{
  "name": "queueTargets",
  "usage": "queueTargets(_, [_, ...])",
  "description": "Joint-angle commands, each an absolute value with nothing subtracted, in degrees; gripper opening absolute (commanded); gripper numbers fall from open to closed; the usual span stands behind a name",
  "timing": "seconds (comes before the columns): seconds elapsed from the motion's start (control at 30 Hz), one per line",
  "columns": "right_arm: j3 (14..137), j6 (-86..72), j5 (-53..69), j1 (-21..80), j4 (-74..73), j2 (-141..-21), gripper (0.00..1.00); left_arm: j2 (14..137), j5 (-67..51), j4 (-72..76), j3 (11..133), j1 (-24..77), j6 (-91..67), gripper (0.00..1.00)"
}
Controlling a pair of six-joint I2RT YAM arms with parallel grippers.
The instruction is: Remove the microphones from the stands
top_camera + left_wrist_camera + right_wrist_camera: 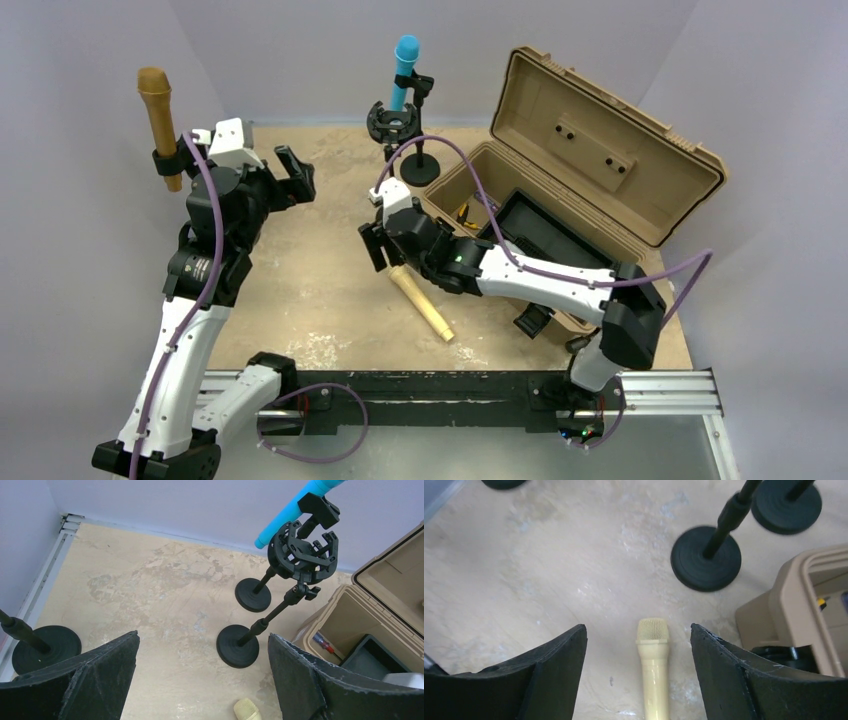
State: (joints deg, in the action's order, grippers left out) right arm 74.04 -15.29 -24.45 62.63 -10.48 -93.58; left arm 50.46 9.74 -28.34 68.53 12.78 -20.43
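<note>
Your right tool (638, 630) is released, jaws spread either side of the cream plastic microphone (654, 670), which lies flat on the sandy desk (320, 280) touching neither finger; your left tool (203, 636) is wide open, grasping nothing. Just past the microphone's head stand two black round-based stands (706, 557), with the open tan toolbox (600, 130) crowding the right; bare desk opens leftward.
</note>
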Motion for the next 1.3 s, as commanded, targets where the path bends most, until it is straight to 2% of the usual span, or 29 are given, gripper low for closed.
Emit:
queueTargets(0.0, [77.75,-13.79,-23.46,62.46,-1.82,-87.12,0.74,50.45,7.76,-25.89,68.20,12.39,-21.18,0.97])
queueTargets(0.17, [78.95,-13.10,-18.30,57.67,6.08,-81.43,0.76,50.93,6.64,-25.85,68.42,12.44,-21.23,0.97])
queueTargets(0.27, [79.01,-13.38,-11.02,51.67,8.98,-79.30,0.76,51.21,5.38,-25.57,68.38,12.39,-21.23,0.97])
queueTargets(0.57, [81.50,-18.74,1.83,40.82,15.06,-80.84,0.74,53.34,-2.60,-24.31,68.83,12.57,-21.45,0.98])
queueTargets(0.73, [85.16,-21.41,3.40,39.82,15.29,-85.90,0.74,55.21,-5.16,-24.29,69.32,12.91,-21.10,0.98])
queueTargets(1.1, [83.76,-29.38,4.19,37.36,20.73,-93.21,0.69,56.10,-6.81,-23.88,69.26,13.27,-20.94,0.98])
queueTargets(1.27, [85.06,-31.19,0.32,37.25,19.77,-96.35,0.59,56.48,-6.14,-24.16,69.32,13.44,-20.50,0.98])
